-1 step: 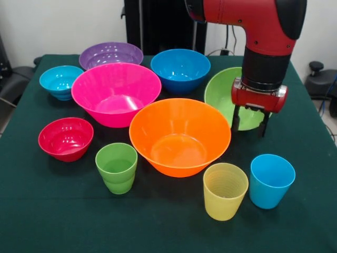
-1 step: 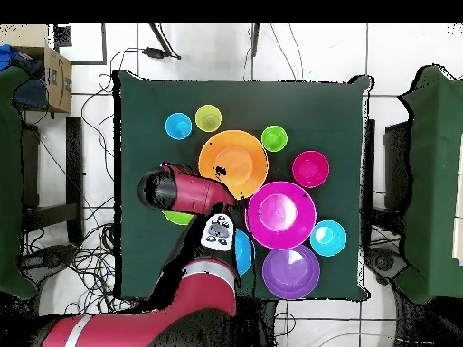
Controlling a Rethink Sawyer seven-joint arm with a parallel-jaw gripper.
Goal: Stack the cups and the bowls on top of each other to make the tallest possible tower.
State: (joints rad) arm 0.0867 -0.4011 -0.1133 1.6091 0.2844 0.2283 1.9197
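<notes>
Even, bright, diffuse illumination from above is indicated in the front view, where only soft, short shadows are cast on the green tablecloth (image 1: 47,211) beneath the orange bowl (image 1: 179,136) and the cups. Small white glare patches are seen on the glossy inner walls of the pink bowl (image 1: 116,93) and the blue bowl (image 1: 180,69). In the overhead view the white floor (image 2: 298,50) is rendered very bright and fine detail is lost.

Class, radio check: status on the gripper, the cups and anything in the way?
Gripper open, empty, beside green bowl. Green cup, yellow cup, blue cup apart, unstacked. Orange bowl between gripper and green cup.
</notes>
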